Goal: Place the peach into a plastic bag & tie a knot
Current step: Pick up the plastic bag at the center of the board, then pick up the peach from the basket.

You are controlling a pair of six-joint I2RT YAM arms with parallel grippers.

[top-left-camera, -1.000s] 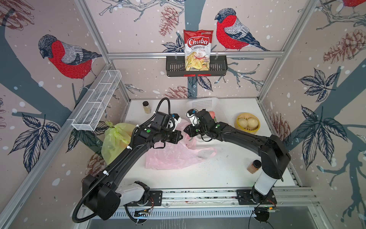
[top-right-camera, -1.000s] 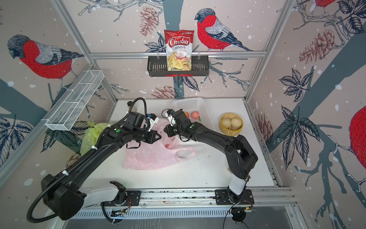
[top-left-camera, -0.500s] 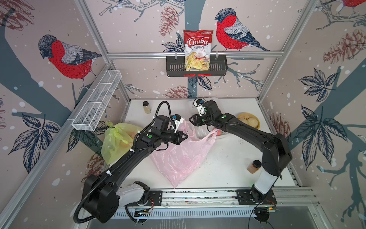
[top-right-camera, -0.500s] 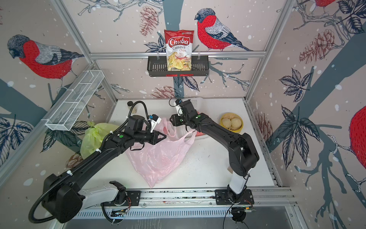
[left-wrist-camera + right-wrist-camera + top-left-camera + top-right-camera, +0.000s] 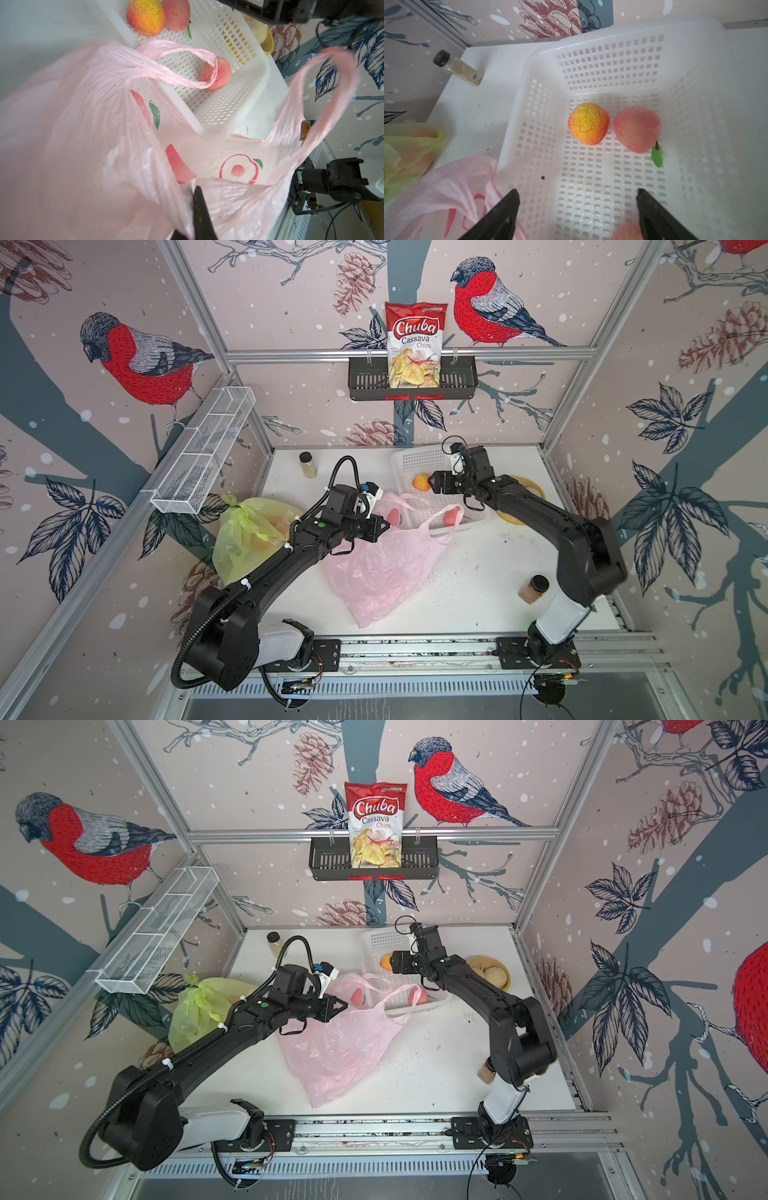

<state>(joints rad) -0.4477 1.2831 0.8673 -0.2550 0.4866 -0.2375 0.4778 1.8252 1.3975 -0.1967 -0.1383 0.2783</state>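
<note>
The pink plastic bag [image 5: 386, 568] hangs from my left gripper [image 5: 384, 526], which is shut on one side of its rim [image 5: 195, 191]. The bag's bottom rests on the table, and a free handle droops over the white basket [image 5: 415, 458]. My right gripper [image 5: 577, 191] is open and empty above the basket floor. Ahead of it lie a yellow-orange peach [image 5: 588, 123] and a pink peach [image 5: 636, 129]. A third peach [image 5: 626, 231] sits under its fingers, at the basket's near end [image 5: 220, 74].
A tied yellow-green bag [image 5: 245, 535] sits at the table's left edge. A pale spice bottle [image 5: 308, 464] stands at the back left, a brown jar [image 5: 533, 589] at the front right. A yellow bowl [image 5: 536, 489] lies behind my right arm. A chips bag [image 5: 415, 344] hangs on the back wall.
Both grippers held the bag. The right gripper then let go of its handle, opened and moved back over the basket. The left gripper keeps its hold.
</note>
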